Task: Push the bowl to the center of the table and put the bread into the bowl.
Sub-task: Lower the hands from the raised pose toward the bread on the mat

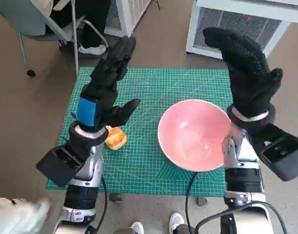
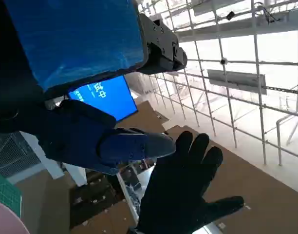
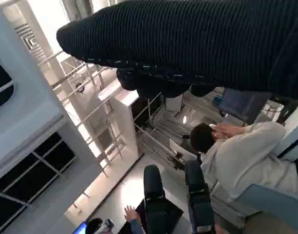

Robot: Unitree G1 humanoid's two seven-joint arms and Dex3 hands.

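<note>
The head camera looks steeply down on the green mat point(image 1: 154, 92); both wrist cameras face upward, away from it — the left one also catching the gloved right hand point(image 2: 180, 195).

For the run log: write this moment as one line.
left robot hand: raised, empty | right robot hand: raised, empty | bowl: on mat, right of center, empty | bread: on mat, left of bowl

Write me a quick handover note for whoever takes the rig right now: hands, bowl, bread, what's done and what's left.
Left hand: raised above the mat, holding nothing.
Right hand: raised, open, holding nothing.
Pink bowl: empty, on the green mat, right of centre, touching neither hand.
Bread: on the mat beside the left wrist.
Done: nothing confirmed.
Left: push bowl to centre, put bread in.
</note>
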